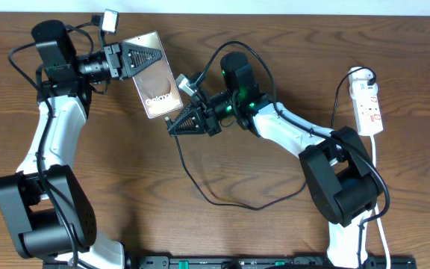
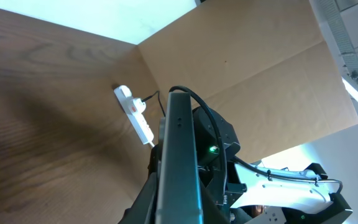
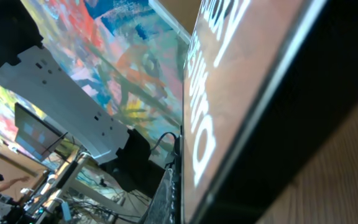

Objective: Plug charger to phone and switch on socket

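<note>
My left gripper (image 1: 151, 56) is shut on the top end of the phone (image 1: 159, 86) and holds it above the table, bronze face with "Galaxy" lettering up. In the left wrist view the phone (image 2: 179, 155) shows edge-on between my fingers. My right gripper (image 1: 174, 127) is shut right at the phone's lower end. The black charger cable (image 1: 254, 207) leaves its tips, and the plug tip just shows. In the right wrist view the phone face (image 3: 247, 93) shows at a slant beside one finger (image 3: 166, 196). The white socket (image 1: 369, 104) lies at the far right.
The charger cable loops across the wooden table (image 1: 125, 172) below the right arm toward the socket. The socket (image 2: 137, 115) with its black plug also appears in the left wrist view. A brown cardboard wall (image 2: 260, 68) stands behind the table.
</note>
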`<action>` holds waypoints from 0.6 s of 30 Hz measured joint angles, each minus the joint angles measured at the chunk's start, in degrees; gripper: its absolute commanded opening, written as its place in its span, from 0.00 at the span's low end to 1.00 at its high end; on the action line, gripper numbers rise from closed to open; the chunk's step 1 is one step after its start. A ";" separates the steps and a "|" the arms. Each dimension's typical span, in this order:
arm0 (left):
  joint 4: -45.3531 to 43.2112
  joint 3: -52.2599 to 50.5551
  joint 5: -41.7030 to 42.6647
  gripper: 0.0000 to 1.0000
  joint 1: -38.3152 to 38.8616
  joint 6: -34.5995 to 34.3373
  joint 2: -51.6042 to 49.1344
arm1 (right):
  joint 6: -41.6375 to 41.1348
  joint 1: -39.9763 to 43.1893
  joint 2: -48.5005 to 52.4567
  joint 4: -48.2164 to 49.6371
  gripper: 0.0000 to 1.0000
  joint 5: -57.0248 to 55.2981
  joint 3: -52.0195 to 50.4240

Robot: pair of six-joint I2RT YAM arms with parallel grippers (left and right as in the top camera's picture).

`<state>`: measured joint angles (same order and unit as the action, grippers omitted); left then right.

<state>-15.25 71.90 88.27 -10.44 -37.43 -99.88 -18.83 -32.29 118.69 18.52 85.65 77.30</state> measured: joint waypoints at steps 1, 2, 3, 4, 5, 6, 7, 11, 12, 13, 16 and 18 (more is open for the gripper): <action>0.00 0.00 0.00 0.08 0.00 0.00 0.00 | 0.00 0.00 0.00 0.00 0.01 -0.09 0.00; 0.00 0.00 0.00 0.08 0.00 0.00 0.00 | 0.00 0.00 0.00 0.00 0.01 -0.20 0.00; 0.00 0.00 0.00 0.08 0.00 0.00 0.00 | 0.00 0.00 0.00 0.00 0.01 -0.22 0.00; 0.00 0.00 0.00 0.07 0.00 0.00 0.00 | 0.00 0.02 0.00 0.00 0.01 -0.31 0.00; 0.00 0.00 0.00 0.07 0.00 0.02 0.00 | 0.00 0.02 0.00 0.00 0.01 -0.39 0.00; 0.00 0.00 0.00 0.08 0.00 0.04 0.00 | 0.00 0.04 0.00 0.00 0.01 -0.50 0.00; 0.00 0.00 0.00 0.08 0.00 0.04 0.00 | 0.00 0.04 0.00 0.00 0.01 -0.63 0.00; 0.00 0.00 0.00 0.07 0.00 0.20 0.00 | 0.00 0.28 0.00 0.00 0.01 -0.94 0.00; 0.00 0.00 0.00 0.07 0.00 0.20 0.00 | 0.00 0.37 0.00 0.00 0.01 -1.05 0.00; 0.00 0.00 0.00 0.07 0.00 0.20 0.00 | 0.00 0.37 0.00 0.02 0.01 -1.07 0.00; 0.00 0.00 0.00 0.07 0.00 0.39 0.00 | 0.00 0.37 0.00 0.02 0.01 -1.27 0.00; 0.00 0.00 0.00 0.07 0.00 0.50 0.00 | 0.00 0.37 0.00 0.00 0.01 -1.31 0.00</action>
<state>-15.25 71.90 88.27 -10.44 -36.93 -99.88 -18.83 -31.92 118.69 18.52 84.33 77.30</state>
